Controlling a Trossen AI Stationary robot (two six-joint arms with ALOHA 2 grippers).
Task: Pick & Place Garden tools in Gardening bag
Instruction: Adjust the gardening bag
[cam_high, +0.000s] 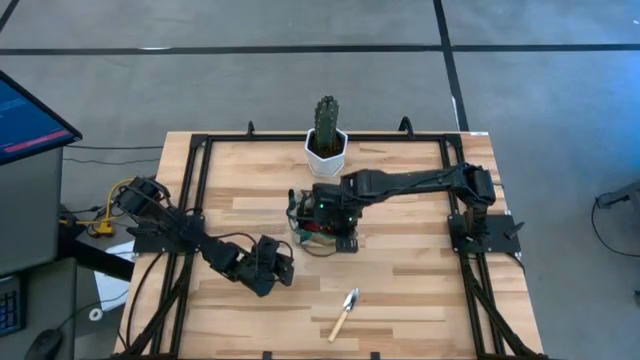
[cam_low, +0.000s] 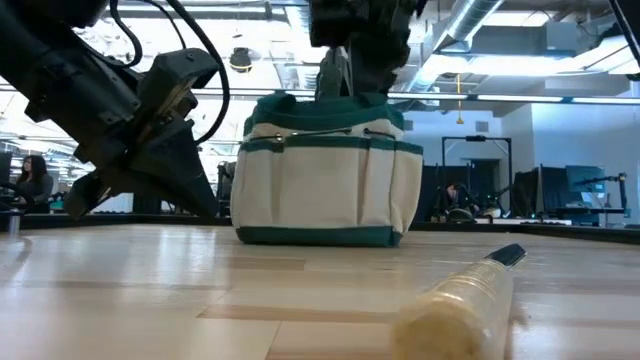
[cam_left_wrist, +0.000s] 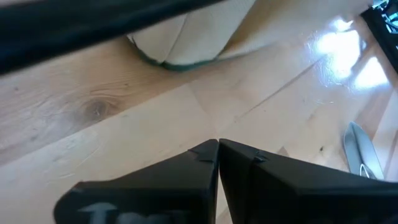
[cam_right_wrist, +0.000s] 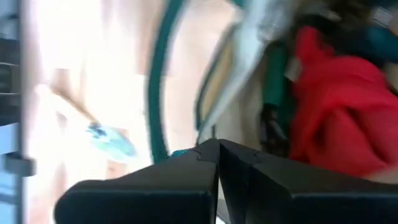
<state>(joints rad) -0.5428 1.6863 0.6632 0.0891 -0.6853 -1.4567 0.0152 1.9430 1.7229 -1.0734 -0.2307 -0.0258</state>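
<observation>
Looking at it from the front of the table, the closest thing is the one trowel not bagged yet, wooden handle toward the edge, metal blade pointing in, lying flat and well clear of everything. Next back is the left gripper, fingers pressed together with nothing in them, sat low between trowel and bag. Past that, the right gripper hangs right over the bag, also closed and empty from its own camera. My worry: pulling out, it could snag a green handle loop and tip the thing, since it's just soft cream fabric. There's a red piece inside already. The cactus stands behind.
</observation>
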